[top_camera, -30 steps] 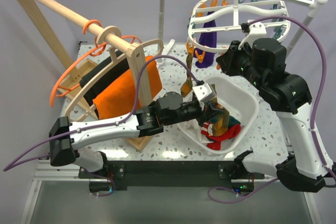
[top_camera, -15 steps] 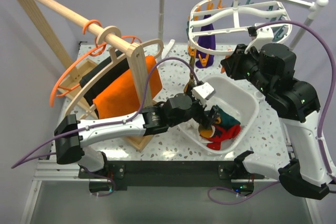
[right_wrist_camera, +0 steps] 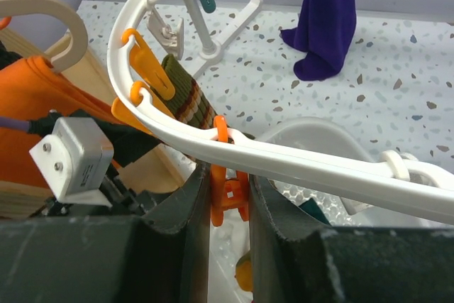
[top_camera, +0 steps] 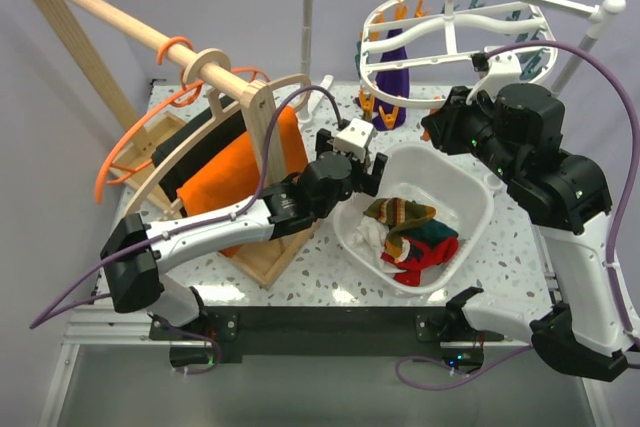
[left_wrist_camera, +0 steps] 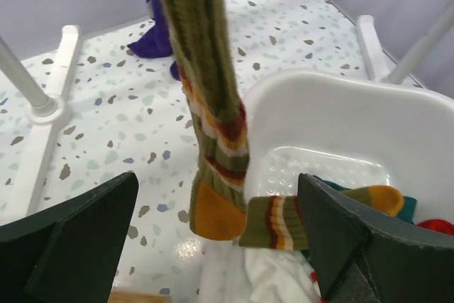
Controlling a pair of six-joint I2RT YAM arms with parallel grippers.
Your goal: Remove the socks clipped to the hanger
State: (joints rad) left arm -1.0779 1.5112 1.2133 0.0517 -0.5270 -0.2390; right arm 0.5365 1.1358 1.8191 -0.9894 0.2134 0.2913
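The white oval hanger (top_camera: pixel 452 31) hangs from a rail at the back right. A purple sock (top_camera: pixel 392 79) and an olive striped sock (left_wrist_camera: pixel 211 97) are clipped to it. My left gripper (left_wrist_camera: pixel 213 246) stands open and holds nothing, just left of the white tub (top_camera: pixel 476 185); the striped sock dangles in front of it. Several loose socks (top_camera: pixel 412 233) lie in the tub, one of them striped (left_wrist_camera: pixel 312 219). My right gripper (right_wrist_camera: pixel 228 200) is shut on an orange clip (right_wrist_camera: pixel 230 188) under the hanger's rim (right_wrist_camera: pixel 319 164). Beside it the striped sock (right_wrist_camera: pixel 187 94) hangs from another clip.
A wooden rack (top_camera: pixel 262 147) with orange and black cloths stands at the left, under a long wooden rod (top_camera: pixel 120 29) carrying thin orange hangers (top_camera: pixel 176 49). White stand posts (left_wrist_camera: pixel 44 101) and feet rest on the speckled table behind the tub.
My left gripper opened and let a striped sock fall into the tub. It then drew back to the left, out of the tub. The right arm shifted slightly.
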